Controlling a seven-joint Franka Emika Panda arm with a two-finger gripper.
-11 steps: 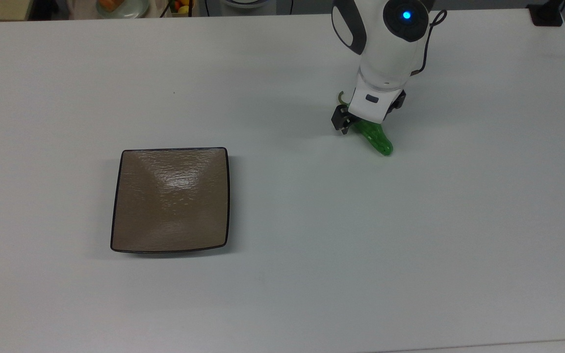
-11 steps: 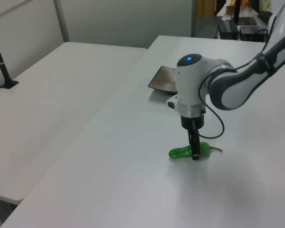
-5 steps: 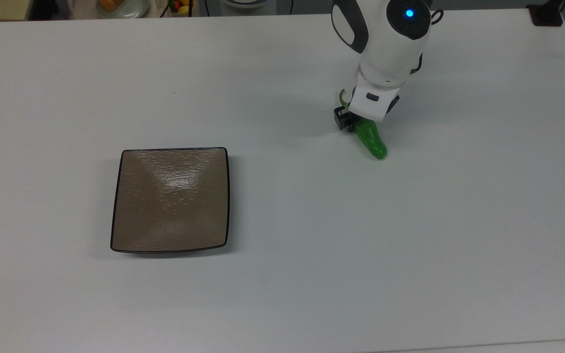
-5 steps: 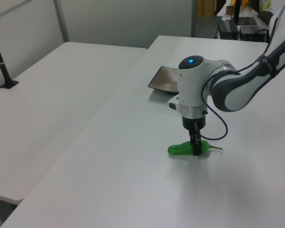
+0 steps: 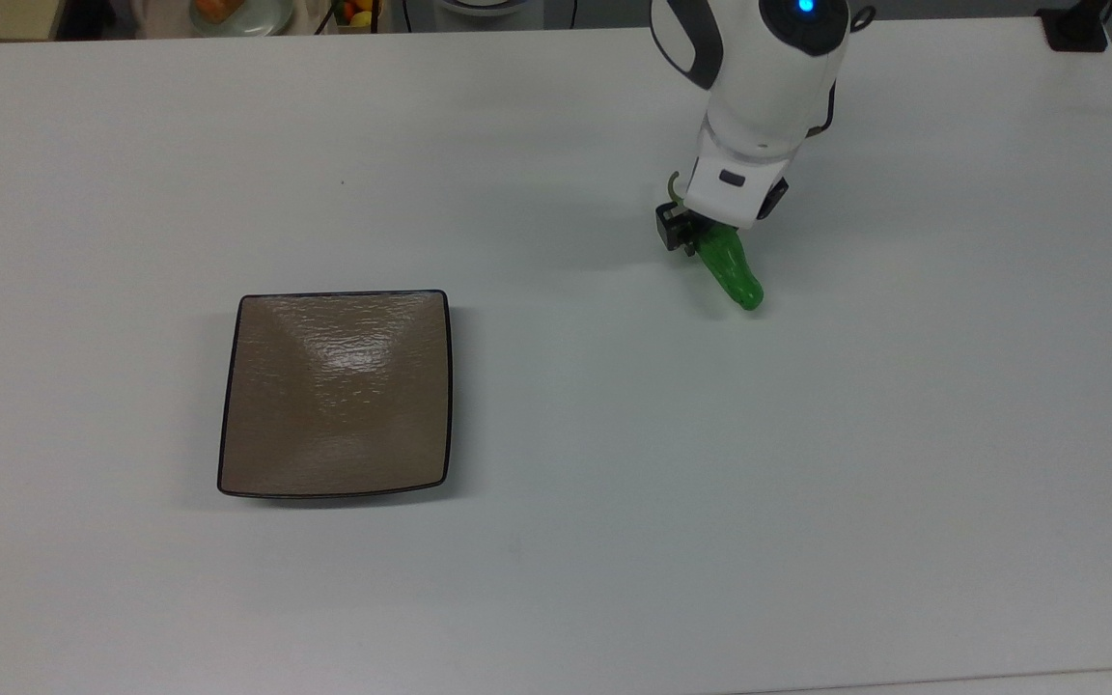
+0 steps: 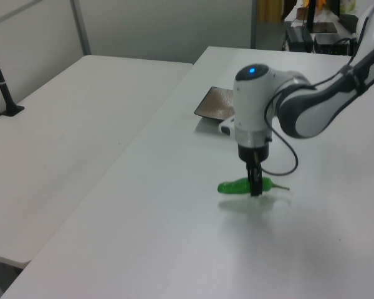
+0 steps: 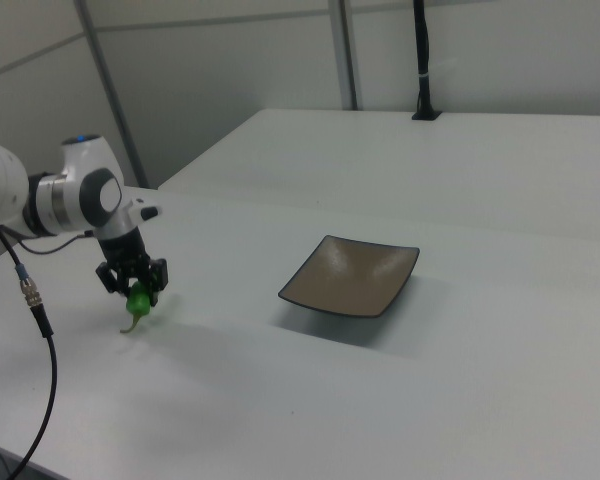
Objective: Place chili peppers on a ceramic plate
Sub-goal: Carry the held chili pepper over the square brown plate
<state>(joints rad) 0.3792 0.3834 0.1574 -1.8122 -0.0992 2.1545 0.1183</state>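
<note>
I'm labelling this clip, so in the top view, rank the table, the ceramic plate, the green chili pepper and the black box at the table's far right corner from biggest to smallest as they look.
1. Table, by far.
2. Ceramic plate.
3 and 4. Chili pepper and black box: too close to rank. The arm hides part of the pepper, and the picture's top edge cuts off the box.

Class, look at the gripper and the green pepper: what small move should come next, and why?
Probably keep raising it a little, then carry it toward the ceramic plate. The gripper is shut on the chili pepper, and in the left view a shadow lies beneath the pepper, so it seems just clear of the table. The plate holds nothing.
</note>
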